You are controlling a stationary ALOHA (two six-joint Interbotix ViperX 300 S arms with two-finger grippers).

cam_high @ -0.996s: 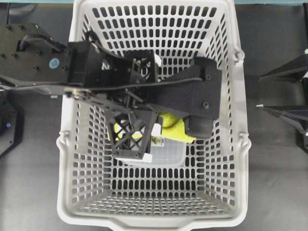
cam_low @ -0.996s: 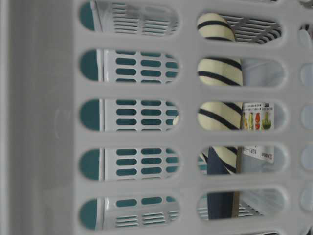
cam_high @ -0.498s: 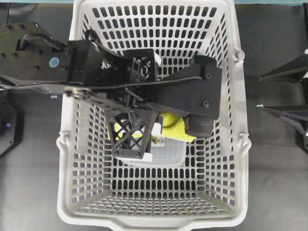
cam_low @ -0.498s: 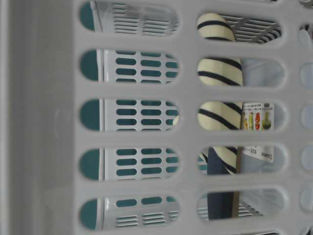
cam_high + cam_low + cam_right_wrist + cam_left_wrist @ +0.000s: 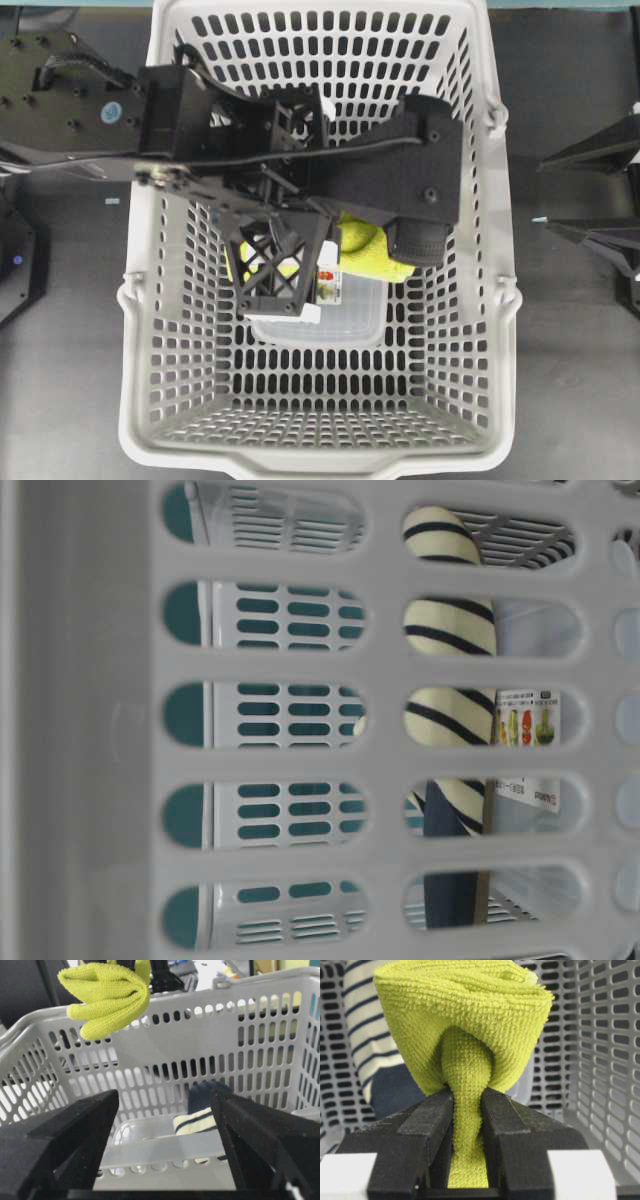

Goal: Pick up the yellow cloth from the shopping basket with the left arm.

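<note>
Left jaws (image 5: 466, 1110) clenched on narrow fold of cloth (image 5: 465, 1025), held up above basket (image 5: 480, 330) rim. Right jaws (image 5: 165, 1125) released, idle beside basket. Risk: thin pinch slipping, or cloth snagging wall, dropping back onto slipper (image 5: 200, 1115).

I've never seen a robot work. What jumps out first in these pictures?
The bright yellow cloth stands out: it is pinched in the left pincer and bunched up, hanging above the rim of the big grey basket. Down inside the basket lies a navy-and-cream striped slipper. The right pincer waits open outside the basket.
</note>
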